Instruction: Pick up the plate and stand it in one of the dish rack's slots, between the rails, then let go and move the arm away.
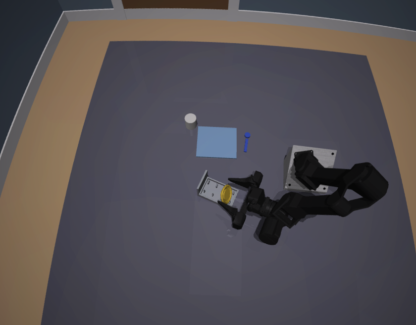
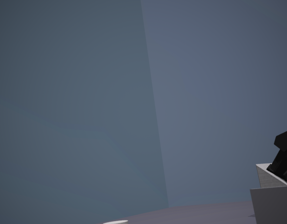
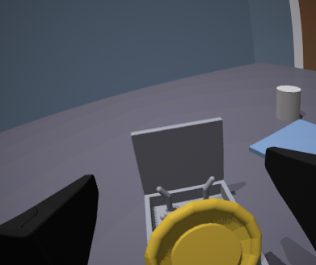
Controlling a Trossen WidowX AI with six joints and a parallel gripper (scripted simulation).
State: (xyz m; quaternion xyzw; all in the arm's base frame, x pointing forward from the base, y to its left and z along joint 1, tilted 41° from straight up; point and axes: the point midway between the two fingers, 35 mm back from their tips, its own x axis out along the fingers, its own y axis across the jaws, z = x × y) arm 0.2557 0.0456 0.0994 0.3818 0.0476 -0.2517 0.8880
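The yellow plate [image 1: 226, 193] [image 3: 208, 246] is on edge but tilted at the arm-side end of the grey dish rack [image 1: 202, 182] [image 2: 272, 205] [image 3: 179, 155]. Its face shows low in the wrist view, where its lower part is cut off. Its lower edge is hidden, so I cannot tell which slot it is in or whether it sits between the rails. My gripper [image 1: 224, 190] [image 3: 183, 171] is open, with one finger on each side of the plate. In the wrist view a gap shows between the plate and each finger.
A blue square board [image 1: 216, 142] [image 3: 298, 139] lies beside the rack. A light grey cylinder [image 1: 190, 120] [image 2: 115, 222] [image 3: 288, 104] stands near its far corner. A blue spoon-like object [image 1: 245, 143] lies between the board and the robot's base block [image 1: 327, 152] [image 2: 271, 179].
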